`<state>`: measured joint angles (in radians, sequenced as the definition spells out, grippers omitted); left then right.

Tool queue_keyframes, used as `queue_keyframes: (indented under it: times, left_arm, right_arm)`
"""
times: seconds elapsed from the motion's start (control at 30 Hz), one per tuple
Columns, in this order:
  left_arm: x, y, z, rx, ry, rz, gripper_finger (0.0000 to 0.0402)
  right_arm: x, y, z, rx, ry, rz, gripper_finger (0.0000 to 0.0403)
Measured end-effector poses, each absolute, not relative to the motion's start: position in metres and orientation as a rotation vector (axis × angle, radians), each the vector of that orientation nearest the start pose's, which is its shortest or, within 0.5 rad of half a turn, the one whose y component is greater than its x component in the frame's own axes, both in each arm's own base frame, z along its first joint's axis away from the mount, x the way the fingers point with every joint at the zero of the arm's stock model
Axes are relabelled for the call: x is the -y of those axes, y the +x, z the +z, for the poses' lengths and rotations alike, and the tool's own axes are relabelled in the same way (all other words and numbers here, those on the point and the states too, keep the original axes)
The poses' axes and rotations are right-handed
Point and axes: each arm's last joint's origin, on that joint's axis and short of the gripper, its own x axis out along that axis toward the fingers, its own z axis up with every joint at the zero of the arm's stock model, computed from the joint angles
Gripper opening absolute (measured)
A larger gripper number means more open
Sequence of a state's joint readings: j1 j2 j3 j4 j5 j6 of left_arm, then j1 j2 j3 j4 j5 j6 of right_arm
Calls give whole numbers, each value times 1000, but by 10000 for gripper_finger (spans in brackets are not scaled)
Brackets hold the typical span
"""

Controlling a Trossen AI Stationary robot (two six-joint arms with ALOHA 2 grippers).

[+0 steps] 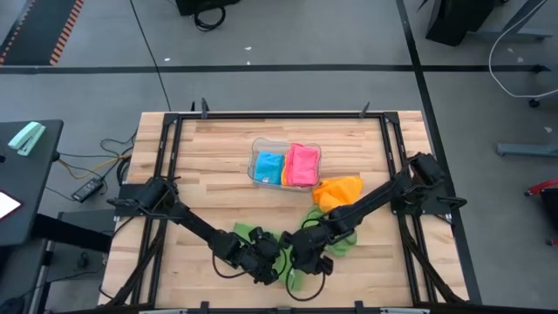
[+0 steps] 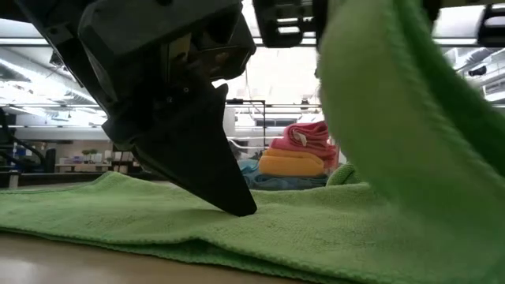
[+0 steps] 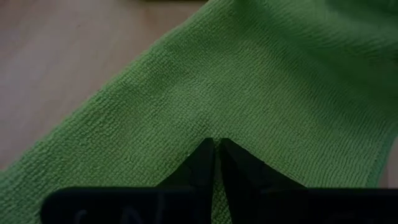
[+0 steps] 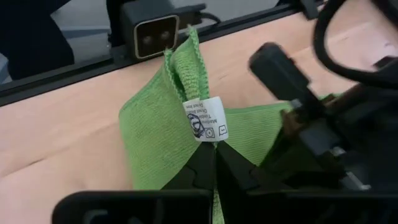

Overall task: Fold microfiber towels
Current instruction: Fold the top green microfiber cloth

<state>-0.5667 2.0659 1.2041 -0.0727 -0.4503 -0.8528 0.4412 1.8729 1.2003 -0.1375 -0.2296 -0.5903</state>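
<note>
Down at the worktop's (image 1: 209,148) near edge, green towel (image 1: 336,244) spread flat under both tools. Left tool (image 3: 216,144) clenched, tips pressed onto the cloth. Right tool (image 4: 216,148) just beside it, grasping a raised fold of the same towel, white label (image 4: 205,118) standing above the tips.

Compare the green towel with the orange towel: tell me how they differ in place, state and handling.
The green towel lies spread at the table's near edge, partly lifted; the orange towel sits bunched beside the clear tray. The green towel is pressed by the left gripper and pinched by the right gripper; the orange towel is untouched. The green towel shows a white tag; none shows on the orange towel. Neither is in the tray.
</note>
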Motion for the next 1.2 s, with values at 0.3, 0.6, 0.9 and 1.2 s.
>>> queue_keyframes:
  times: [0.3,0.6,0.9,1.2]
  left_arm:
    - [207,350,113,-786,-350,240,36]
    - [207,350,113,-786,-349,238,34]
    - [208,347,126,-778,-322,199,36]
    - [214,329,142,-870,-303,171,17]
  right_arm:
    - [-165,363,168,-598,-620,879,11]
    - [-162,370,169,-532,-647,864,11]
    - [-157,372,170,-527,-635,879,11]
    - [-153,369,162,-546,-627,886,11]
